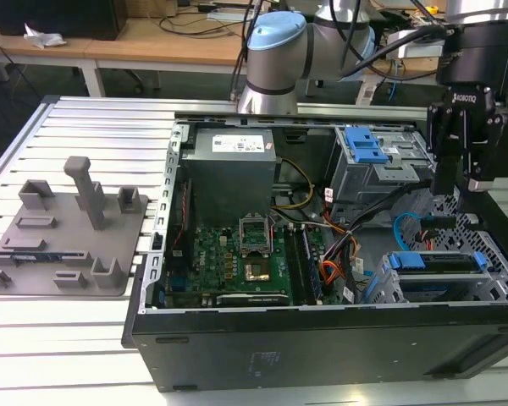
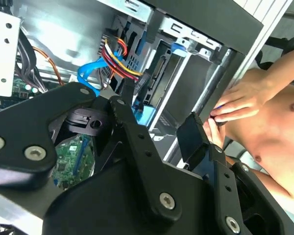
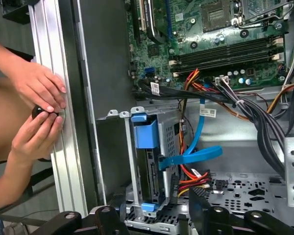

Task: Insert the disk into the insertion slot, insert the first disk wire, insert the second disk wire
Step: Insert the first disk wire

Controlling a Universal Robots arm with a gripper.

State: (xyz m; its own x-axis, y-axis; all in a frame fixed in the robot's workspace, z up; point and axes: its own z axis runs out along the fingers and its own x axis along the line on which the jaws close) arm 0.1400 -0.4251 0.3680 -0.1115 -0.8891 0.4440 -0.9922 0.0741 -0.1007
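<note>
Disk (image 3: 148,147) sits in slot (image 3: 129,142). Gripper (image 3: 159,200) near it, fingers (image 2: 137,139) apart, empty. Blue cable (image 3: 193,152) and red wires (image 3: 191,176) beside disk.

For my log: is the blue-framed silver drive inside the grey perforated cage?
In: the blue-framed silver hard drive sits between walls of the grey perforated cage.

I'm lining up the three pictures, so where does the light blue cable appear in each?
Exterior view: the light blue cable loops beside the disk, at the exterior view's right.
Second wrist view: curled beside the red/orange wires, by the disk.
First wrist view: crossing the disk's end.
Shared landmark: the disk's blue caddy.
</note>
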